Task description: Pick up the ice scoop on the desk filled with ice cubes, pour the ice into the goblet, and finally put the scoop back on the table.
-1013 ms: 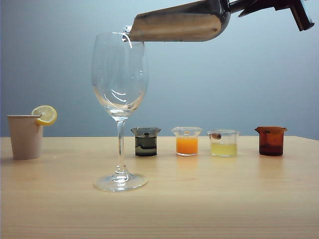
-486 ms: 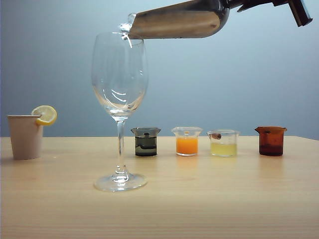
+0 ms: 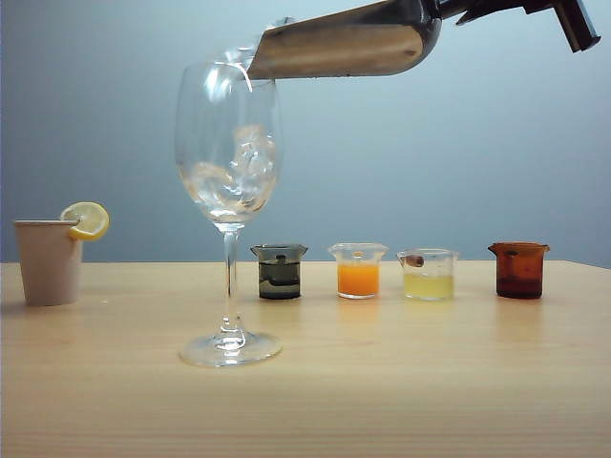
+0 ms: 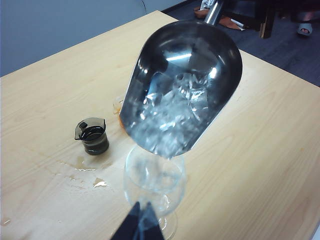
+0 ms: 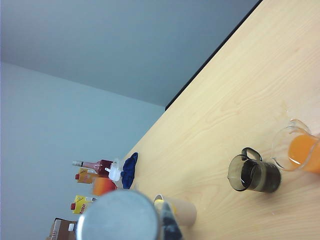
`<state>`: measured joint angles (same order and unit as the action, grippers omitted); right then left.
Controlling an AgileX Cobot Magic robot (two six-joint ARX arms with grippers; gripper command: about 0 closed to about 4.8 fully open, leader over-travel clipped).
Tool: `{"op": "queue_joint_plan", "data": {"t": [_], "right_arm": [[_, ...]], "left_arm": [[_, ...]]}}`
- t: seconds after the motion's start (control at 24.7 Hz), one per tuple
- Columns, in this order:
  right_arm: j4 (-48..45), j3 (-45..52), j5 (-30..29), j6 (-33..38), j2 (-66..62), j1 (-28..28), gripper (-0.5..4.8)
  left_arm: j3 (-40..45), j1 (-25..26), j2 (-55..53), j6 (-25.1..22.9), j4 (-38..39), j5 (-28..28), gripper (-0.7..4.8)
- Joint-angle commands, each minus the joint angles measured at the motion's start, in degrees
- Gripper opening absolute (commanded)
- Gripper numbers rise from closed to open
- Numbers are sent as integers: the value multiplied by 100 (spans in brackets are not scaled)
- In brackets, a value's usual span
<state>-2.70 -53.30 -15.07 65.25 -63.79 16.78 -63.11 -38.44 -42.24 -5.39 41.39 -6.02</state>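
Observation:
The shiny steel ice scoop point(image 3: 334, 43) hangs tilted, its open mouth just over the rim of the tall clear goblet point(image 3: 229, 191). Ice cubes point(image 3: 243, 157) are tumbling into the bowl. In the left wrist view more ice cubes point(image 4: 172, 107) slide down inside the ice scoop point(image 4: 185, 85) toward the goblet point(image 4: 155, 175). My right gripper point(image 3: 477, 11) is shut on the scoop's handle at the top right; its wrist view shows the scoop's round back end point(image 5: 117, 217) beside one dark finger point(image 5: 170, 226). My left gripper point(image 4: 142, 220) hovers shut and empty high up near the goblet.
On the wooden table point(image 3: 382, 382) a beige cup with a lemon slice point(image 3: 48, 260) stands at the left. Behind the goblet is a row of small beakers: dark point(image 3: 279, 272), orange point(image 3: 358, 272), pale yellow point(image 3: 428, 275), brown point(image 3: 518, 270). A wet spill point(image 4: 80, 172) lies near the dark beaker.
The scoop has tipped slightly further. Ice that sat at its lip is now dropping into the goblet, which was empty before.

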Motion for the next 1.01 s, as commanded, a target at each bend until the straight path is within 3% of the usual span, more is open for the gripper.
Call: {"op": "queue_joint_plan", "data": {"t": [0.04, 1.01], "right_arm": [[-232, -52, -24, 48, 33, 9, -5], [-356, -55, -7, -39, 33, 9, -5]], "left_arm": [[-33, 7, 9, -15, -26, -42, -5], [-33, 7, 11, -15, -26, -39, -5]]}}
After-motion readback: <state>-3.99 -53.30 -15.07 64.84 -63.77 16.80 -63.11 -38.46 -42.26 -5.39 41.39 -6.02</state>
